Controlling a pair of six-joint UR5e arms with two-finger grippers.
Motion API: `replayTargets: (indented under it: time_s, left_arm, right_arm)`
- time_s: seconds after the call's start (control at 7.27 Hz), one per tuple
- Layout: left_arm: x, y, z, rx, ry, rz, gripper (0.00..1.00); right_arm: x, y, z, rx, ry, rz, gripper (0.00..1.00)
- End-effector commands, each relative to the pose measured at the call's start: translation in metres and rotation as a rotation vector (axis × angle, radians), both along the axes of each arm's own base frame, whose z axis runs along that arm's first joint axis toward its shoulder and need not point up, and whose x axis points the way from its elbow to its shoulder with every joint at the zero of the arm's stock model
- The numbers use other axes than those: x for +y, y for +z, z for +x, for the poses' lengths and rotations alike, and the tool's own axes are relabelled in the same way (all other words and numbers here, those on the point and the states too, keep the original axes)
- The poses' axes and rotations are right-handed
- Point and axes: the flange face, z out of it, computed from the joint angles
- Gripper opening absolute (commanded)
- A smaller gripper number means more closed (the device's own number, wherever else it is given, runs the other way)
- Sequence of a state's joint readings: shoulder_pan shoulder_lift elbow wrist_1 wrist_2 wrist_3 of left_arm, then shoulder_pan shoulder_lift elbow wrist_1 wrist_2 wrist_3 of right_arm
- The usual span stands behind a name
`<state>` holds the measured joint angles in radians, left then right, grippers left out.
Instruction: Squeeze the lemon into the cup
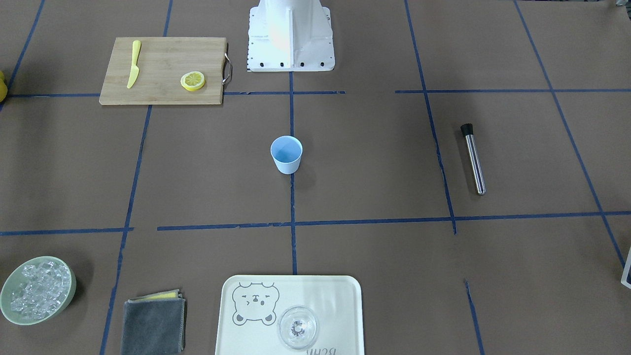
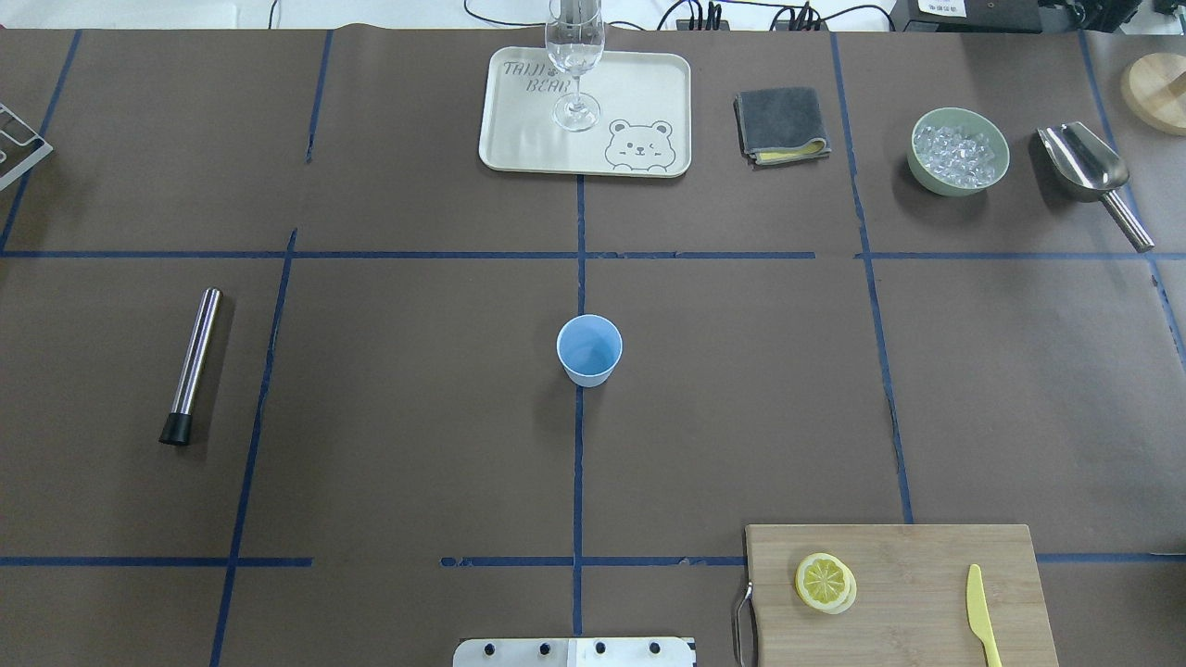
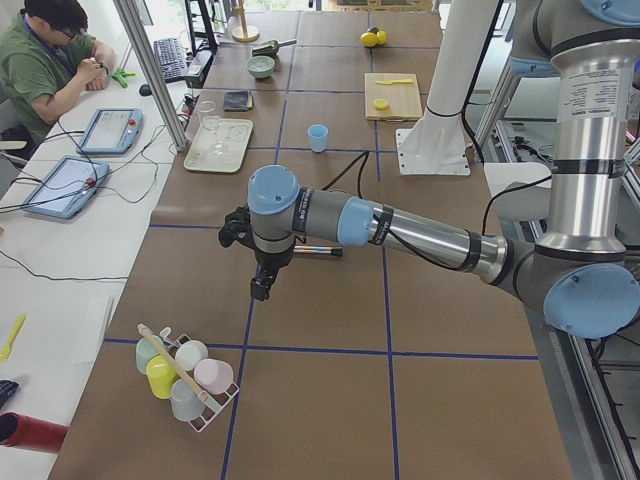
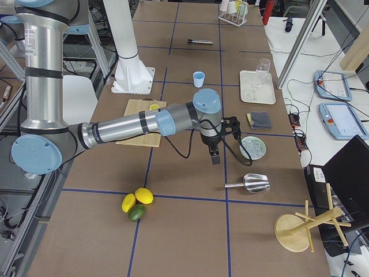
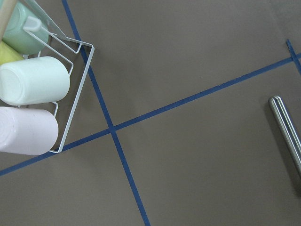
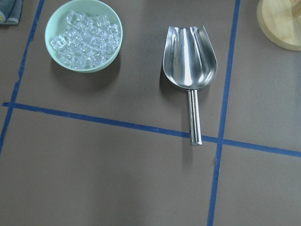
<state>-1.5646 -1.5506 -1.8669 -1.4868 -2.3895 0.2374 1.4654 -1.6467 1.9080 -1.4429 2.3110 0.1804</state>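
Observation:
The light-blue cup [image 2: 588, 349] stands upright and empty at the table's centre, also seen in the front-facing view [image 1: 286, 154]. A cut lemon [image 2: 824, 582] lies flat on the wooden cutting board [image 2: 927, 556], beside a yellow knife [image 2: 980, 616]. My left gripper [image 3: 262, 290] hangs over the table's left end, far from the cup, near a rack of cups [image 5: 33, 89]. Over the right end hangs my right gripper [image 4: 215, 160], above the ice bowl [image 6: 83, 35] and metal scoop [image 6: 189, 66]. Both grippers are open.
A steel muddler [image 2: 192, 365] lies on the left. At the far edge sit a bear tray [image 2: 519, 139] with a clear glass [image 2: 575, 56] and a folded grey cloth [image 2: 780, 123]. Whole lemons [image 4: 137, 199] lie at the right end. A person [image 3: 50, 70] sits by tablets.

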Motion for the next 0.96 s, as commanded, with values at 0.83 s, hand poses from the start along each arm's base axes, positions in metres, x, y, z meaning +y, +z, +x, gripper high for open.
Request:
replayTargets:
  time_s: [0.83]
  left_arm:
    - [-0.016, -0.029, 0.002, 0.001, 0.002, 0.06, 1.0]
  right_arm:
    - [0.113, -0.092, -0.224, -0.064, 0.041, 0.022, 1.0]
